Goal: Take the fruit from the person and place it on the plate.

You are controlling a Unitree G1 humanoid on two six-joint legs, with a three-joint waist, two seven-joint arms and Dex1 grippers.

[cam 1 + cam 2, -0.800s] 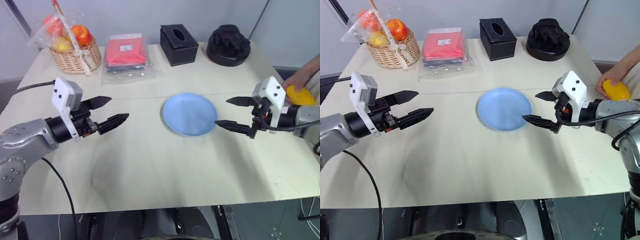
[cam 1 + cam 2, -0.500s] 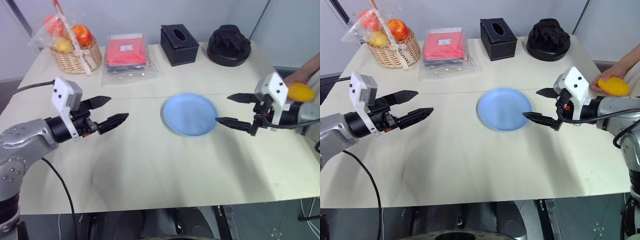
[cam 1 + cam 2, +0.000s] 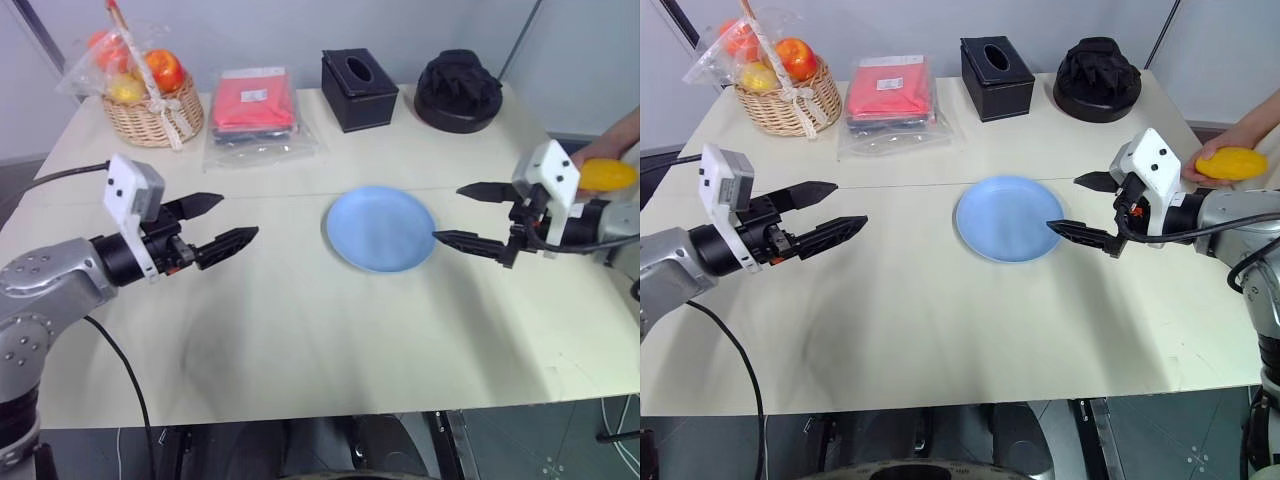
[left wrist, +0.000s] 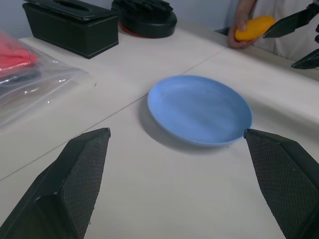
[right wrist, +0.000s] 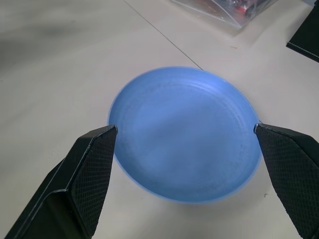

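The fruit [image 3: 1231, 163] is one yellow-orange oval, held up in the person's hand [image 3: 1215, 160] at the far right edge of the table [image 3: 940, 330]. The hand comes in from the right side and most of the arm is cut off. The fruit is up in the air, not on the table.

Just beside it, toward the middle, is the right gripper [image 3: 1092, 208]. It points across at the plate [image 3: 1008, 217] and a little down. Its two black fingers are spread wide and hold nothing — one finger tip hangs over the plate's right rim. The white block on the wrist hides part of the person's fingers.

There is one plate, light blue and bare, in the middle of the table.

The left gripper [image 3: 218, 223] is well apart on the left side, pointing level toward the plate, its two fingers spread too, with nothing in them.

Along the back there are four things: a basket of wrapped fruit [image 3: 775, 85], a red packet in clear plastic [image 3: 888, 95], a black tissue box [image 3: 995, 64] and a round black thing [image 3: 1096, 76] — hard to tell what it is.
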